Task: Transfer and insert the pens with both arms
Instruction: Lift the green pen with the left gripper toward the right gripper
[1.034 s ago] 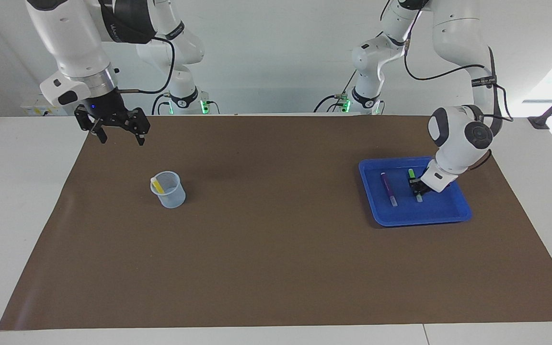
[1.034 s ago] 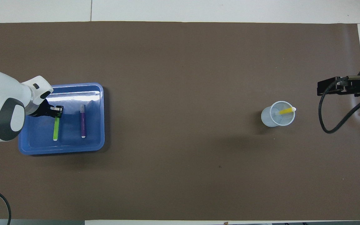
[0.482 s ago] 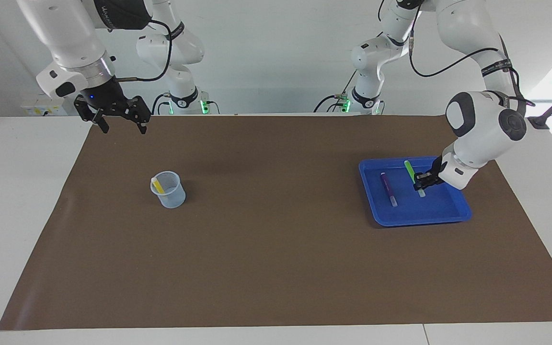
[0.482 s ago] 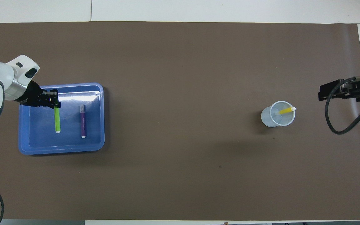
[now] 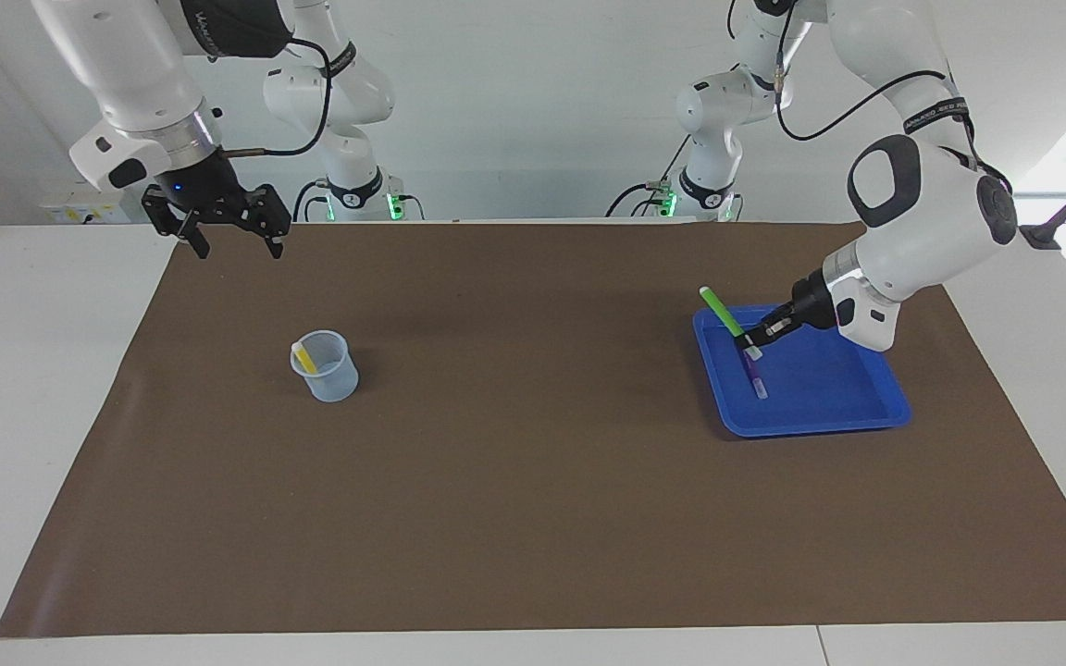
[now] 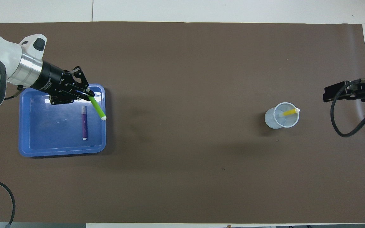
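My left gripper (image 5: 755, 340) (image 6: 88, 94) is shut on the bright green pen (image 5: 723, 313) (image 6: 97, 108). It holds the pen tilted in the air over the blue tray's (image 5: 811, 425) (image 6: 43, 139) edge toward the middle of the table. The purple pen (image 5: 756, 375) (image 6: 84, 123) lies flat in the tray. The yellow pen (image 5: 303, 357) (image 6: 290, 112) leans inside a clear cup (image 5: 329, 379) (image 6: 276, 122) toward the right arm's end. My right gripper (image 5: 232, 245) (image 6: 329, 93) hangs open and empty over the mat's right edge near the right arm's base.
A brown mat (image 5: 533, 499) (image 6: 182, 174) covers most of the white table, with a wide bare stretch between cup and tray. The bases of my two white arms, with green lights (image 5: 362, 199), stand at the robots' edge. A black cable (image 6: 341, 126) loops below the right wrist.
The left gripper has lifted the green pen off the tray floor and swung it toward the tray's edge nearest the cup. The right gripper rose slightly, then stayed.
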You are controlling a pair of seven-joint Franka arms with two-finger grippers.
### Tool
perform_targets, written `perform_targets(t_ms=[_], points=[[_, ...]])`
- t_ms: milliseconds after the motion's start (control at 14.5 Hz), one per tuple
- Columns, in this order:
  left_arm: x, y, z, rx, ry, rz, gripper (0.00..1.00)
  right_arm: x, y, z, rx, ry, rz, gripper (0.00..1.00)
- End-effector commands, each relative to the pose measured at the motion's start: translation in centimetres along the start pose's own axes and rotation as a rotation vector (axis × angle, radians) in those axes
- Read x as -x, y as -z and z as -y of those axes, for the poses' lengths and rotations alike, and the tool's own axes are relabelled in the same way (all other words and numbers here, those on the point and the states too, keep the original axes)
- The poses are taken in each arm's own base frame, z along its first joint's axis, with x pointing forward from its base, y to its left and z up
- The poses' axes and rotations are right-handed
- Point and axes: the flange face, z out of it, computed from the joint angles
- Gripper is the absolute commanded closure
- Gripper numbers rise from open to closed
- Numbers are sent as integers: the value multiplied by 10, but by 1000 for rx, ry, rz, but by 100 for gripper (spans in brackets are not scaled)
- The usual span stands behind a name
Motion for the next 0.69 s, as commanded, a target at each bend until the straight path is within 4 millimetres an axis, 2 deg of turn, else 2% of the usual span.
perform_targets(t_ms=[0,138,276,345,551,620], points=[[34,3,-26,51,178,66,100,-6,3,-4,-2,20,-9,0],[61,1,-45,73,281,97,100,-6,4,-2,-3,25,-14,0],[85,13,-58,137,372,126,100,-6,3,2,-5,31,-14,0],[90,16,-60,155,435,152,100,-6,4,2,-5,28,-14,0],[119,8,-76,139,556,195,100,-5,3,10,-36,28,-7,0],[128,5,-81,145,584,229,100,-4,5,22,-90,35,-8,0]])
